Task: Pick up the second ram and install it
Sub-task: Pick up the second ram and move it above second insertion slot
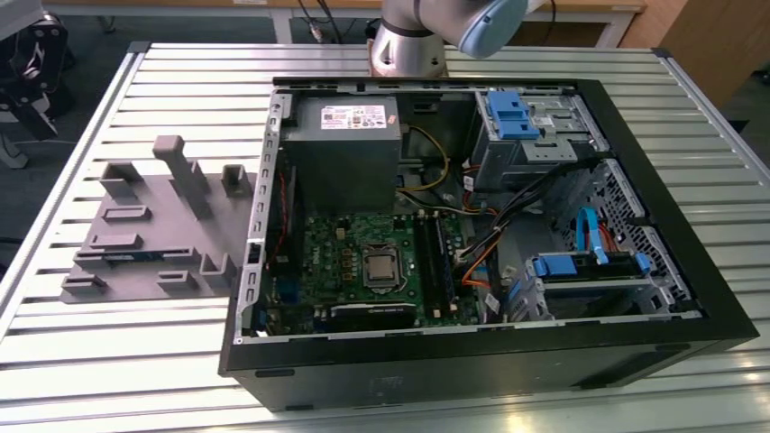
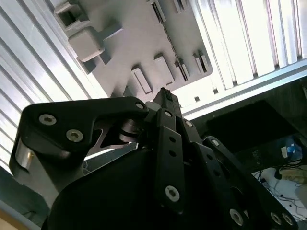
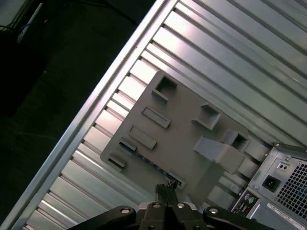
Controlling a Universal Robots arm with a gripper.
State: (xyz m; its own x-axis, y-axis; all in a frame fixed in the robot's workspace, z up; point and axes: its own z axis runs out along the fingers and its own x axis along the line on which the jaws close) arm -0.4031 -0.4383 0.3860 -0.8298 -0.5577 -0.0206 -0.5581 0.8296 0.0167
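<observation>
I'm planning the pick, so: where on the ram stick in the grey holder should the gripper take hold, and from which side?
The ram stick seems to stand on edge in a slot of the grey holder, with only its long top edge showing. Probably grip the middle of that edge across its two flat faces, coming from straight above.

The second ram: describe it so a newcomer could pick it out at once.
On the slatted metal table, find the open black computer case; on the exterior view's left of it lies a grey fixture plate. The second ram is the thin dark strip seated in that plate, toward its camera-side edge; everything around it is plain grey blocks.
</observation>
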